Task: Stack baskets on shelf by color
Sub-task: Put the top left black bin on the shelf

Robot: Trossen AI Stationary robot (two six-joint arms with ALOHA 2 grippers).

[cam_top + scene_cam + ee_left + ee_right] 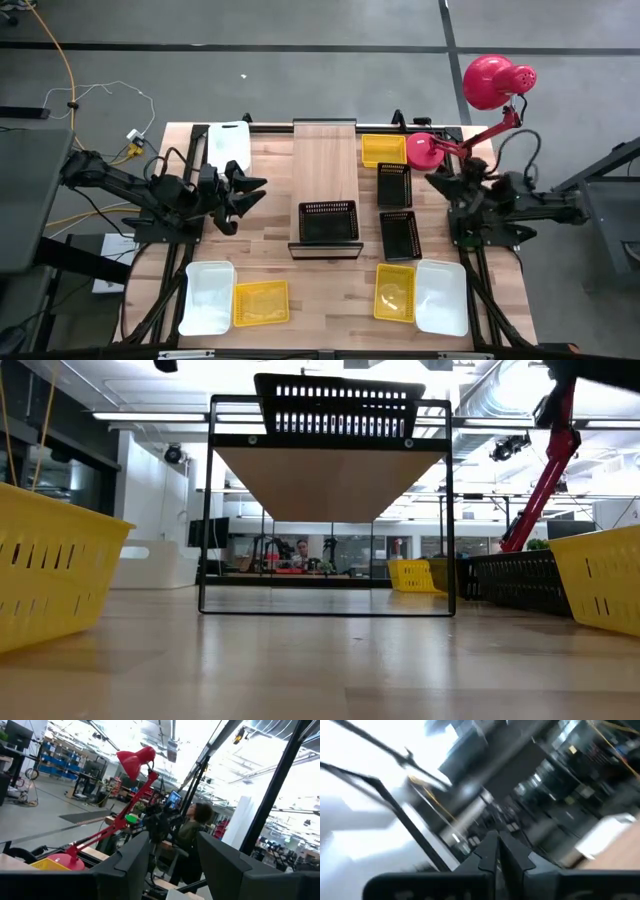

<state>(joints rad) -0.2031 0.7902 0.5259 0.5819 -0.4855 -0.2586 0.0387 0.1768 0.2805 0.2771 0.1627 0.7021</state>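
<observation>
high: straight down; low: table-level, facing shelf (330, 480); both share shelf

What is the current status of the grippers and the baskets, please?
Left gripper jaws open, empty, left of shelf. Right gripper jaws shut, empty, by red lamp. One black basket on shelf; others on table. Nothing blocking.

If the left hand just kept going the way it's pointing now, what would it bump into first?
The left hand, open and empty, points across the table toward the shelf. Most likely it would meet the red lamp first, since its wrist view looks tilted upward, so it would likely pass above the shelf.
</observation>
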